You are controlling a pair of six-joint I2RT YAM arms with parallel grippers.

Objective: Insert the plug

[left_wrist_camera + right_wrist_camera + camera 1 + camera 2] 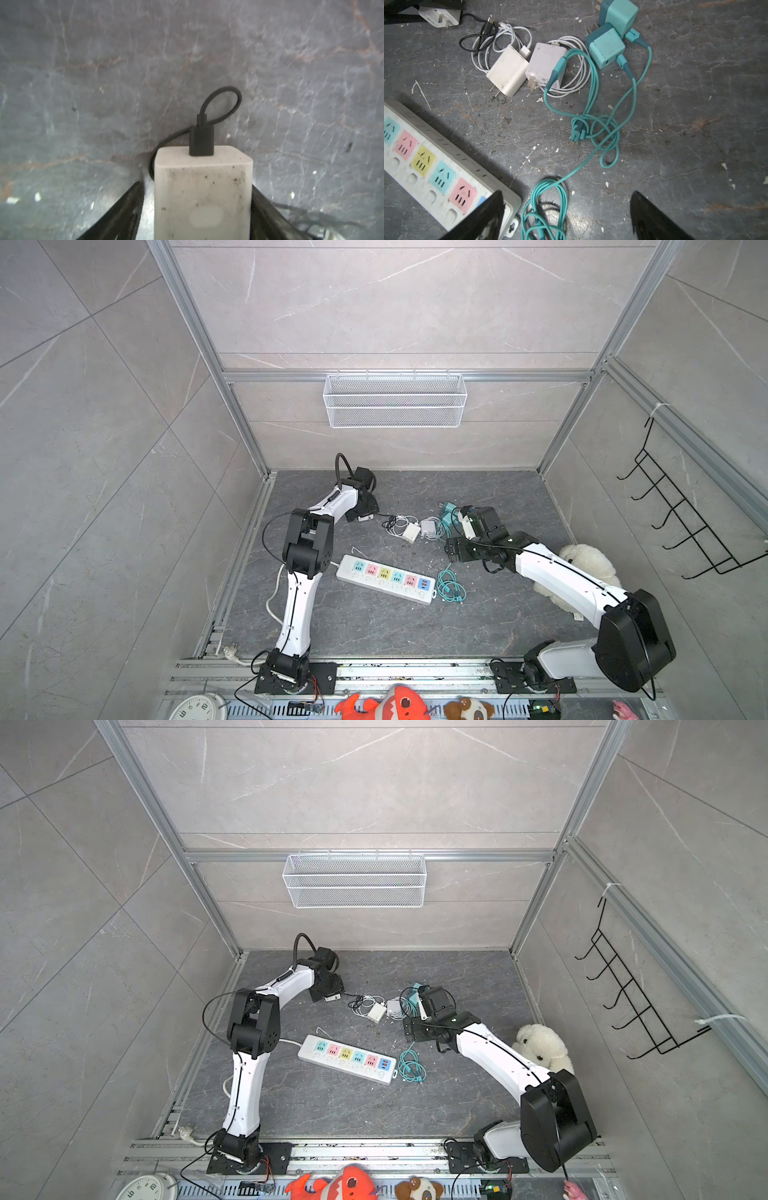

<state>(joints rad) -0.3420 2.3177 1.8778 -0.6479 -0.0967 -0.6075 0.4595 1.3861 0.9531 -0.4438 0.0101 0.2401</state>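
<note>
Two left fingers (128, 207) flank white charger (202, 187), grip unclear | prongs (447, 25): right wrist view only | right fingers (654, 218) spread

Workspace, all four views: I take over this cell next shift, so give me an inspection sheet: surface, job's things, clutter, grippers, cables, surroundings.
Surface: dark marbled tabletop, white flecks.
Job's things: power strip, nothing plugged in; white charger, unplugged.
Clutter: spare white chargers, teal chargers, white plush toy.
Grippers: left gripper astride the white charger, gap on one side; right gripper open, empty.
Cables: black cable looped from the white charger; white cables coiled; teal cables tangled.
Surroundings: mesh basket and hook rack on walls.
</note>
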